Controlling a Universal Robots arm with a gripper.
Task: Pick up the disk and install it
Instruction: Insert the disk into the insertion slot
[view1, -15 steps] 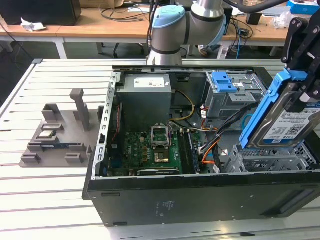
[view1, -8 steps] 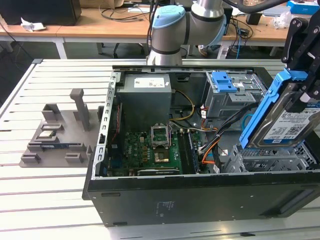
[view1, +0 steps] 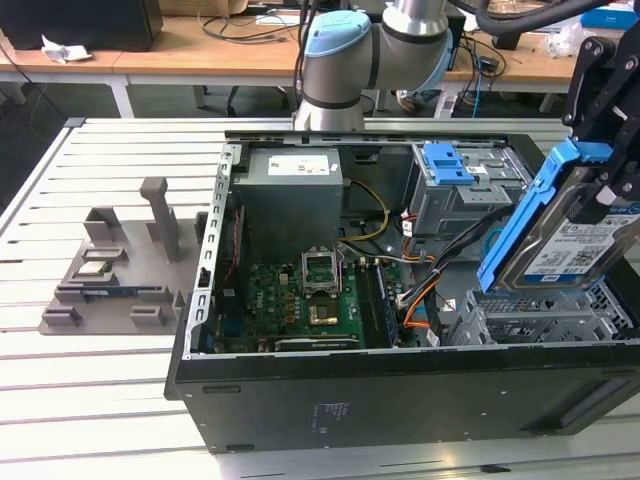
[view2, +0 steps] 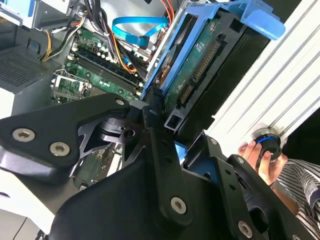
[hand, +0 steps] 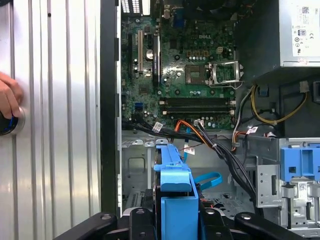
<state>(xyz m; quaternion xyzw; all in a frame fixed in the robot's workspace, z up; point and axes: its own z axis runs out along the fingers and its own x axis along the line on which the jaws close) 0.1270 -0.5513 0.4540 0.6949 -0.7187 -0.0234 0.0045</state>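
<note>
The disk (view1: 556, 238), a silver-grey drive with a white-and-blue label in a bright blue carrier, hangs tilted on edge at the exterior view's right. It is over the grey metal drive cage (view1: 540, 322) inside the open computer case (view1: 400, 392). My black gripper (view1: 603, 190) is shut on the disk's upper end. In both wrist views the disk (view2: 200, 65) (hand: 175, 197) sticks out from between my fingers (view2: 159, 131), with the case's bay floor beyond it.
The motherboard (view1: 300, 300), power supply (view1: 295, 170) and cable bundles (hand: 220, 145) fill the case. A blue latch piece (view1: 447, 163) sits on another grey cage. A grey fixture (view1: 120, 270) stands on the slatted table at the exterior view's left. A person's hand (view2: 260, 155) rests on a round knob.
</note>
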